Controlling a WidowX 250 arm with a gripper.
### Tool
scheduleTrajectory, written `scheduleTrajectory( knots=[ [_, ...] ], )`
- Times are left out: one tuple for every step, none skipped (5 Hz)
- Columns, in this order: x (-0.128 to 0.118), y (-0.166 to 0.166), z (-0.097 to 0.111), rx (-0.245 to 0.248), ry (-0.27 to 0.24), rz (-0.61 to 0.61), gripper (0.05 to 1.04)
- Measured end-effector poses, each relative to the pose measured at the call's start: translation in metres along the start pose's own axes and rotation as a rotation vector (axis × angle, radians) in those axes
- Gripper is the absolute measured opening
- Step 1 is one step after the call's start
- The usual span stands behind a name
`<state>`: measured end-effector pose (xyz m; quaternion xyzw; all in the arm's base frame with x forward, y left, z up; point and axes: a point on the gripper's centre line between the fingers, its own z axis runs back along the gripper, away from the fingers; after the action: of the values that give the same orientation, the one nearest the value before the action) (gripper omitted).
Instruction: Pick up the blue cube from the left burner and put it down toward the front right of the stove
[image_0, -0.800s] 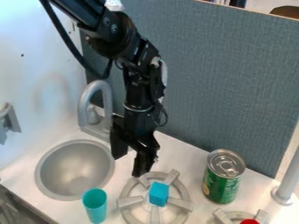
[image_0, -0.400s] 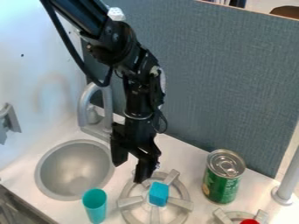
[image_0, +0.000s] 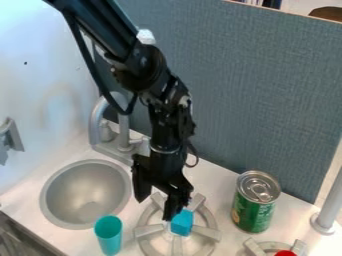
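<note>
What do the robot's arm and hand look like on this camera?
The arm is black, chunky and jointed, with a loose black cable looping beside its upper part and a thin greyish ring near the wrist. The hand is black, with two blocky fingers.

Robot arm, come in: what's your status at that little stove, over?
Tool open, one finger close by blue block. Block sits on burner. Teal cup and green can off to either side.
</note>
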<state>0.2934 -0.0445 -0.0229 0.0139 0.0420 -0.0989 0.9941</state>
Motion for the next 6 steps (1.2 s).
scheduleTrajectory(
  knots=[
    [0.006,-0.001,-0.009,-0.005,-0.031,0.019,1.000],
    [0.009,-0.002,-0.021,-0.006,-0.012,0.044,1.000],
    [0.011,-0.003,-0.024,-0.015,-0.007,0.088,1.000],
    [0.013,-0.005,-0.025,-0.032,-0.004,0.102,1.000],
    [0.018,-0.007,-0.028,-0.046,-0.005,0.112,1.000],
    [0.024,-0.007,-0.030,-0.046,-0.011,0.135,1.000]
  ],
)
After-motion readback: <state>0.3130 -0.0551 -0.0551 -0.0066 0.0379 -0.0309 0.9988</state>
